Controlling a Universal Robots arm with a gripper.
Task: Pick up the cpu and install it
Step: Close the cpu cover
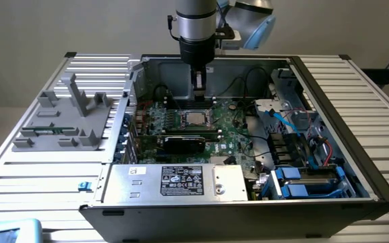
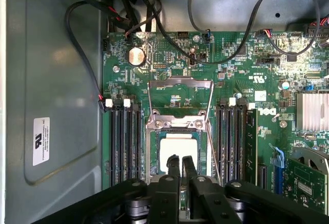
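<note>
CPU, a flat square chip with a silver-grey metal top, lies flat inside the metal frame of its socket on the green motherboard, directly beneath the tips of the gripper. From the wrist view we see the two black fingers drawn in until they almost meet, with only a thin slit between them. Nothing shows pinched in that slit. The tips sit over the edge of the chip nearest the gripper body, and we cannot tell whether they touch it or have any hold on it.

Just beyond the fingertips, past the chip, the socket's hinged metal plate is folded back open. Banks of black memory slots run along both sides of the socket, flanking the gripper. Further out beyond the open plate a round silver coin battery sits on the board.

From the exterior view we see the arm reaching straight down into an open computer case that lies on a slatted table. There the gripper hangs low over the board, with the CPU just beside its tip. Past the chip from the gripper lies a black expansion card, and further out again a silver box with a black label.
</note>
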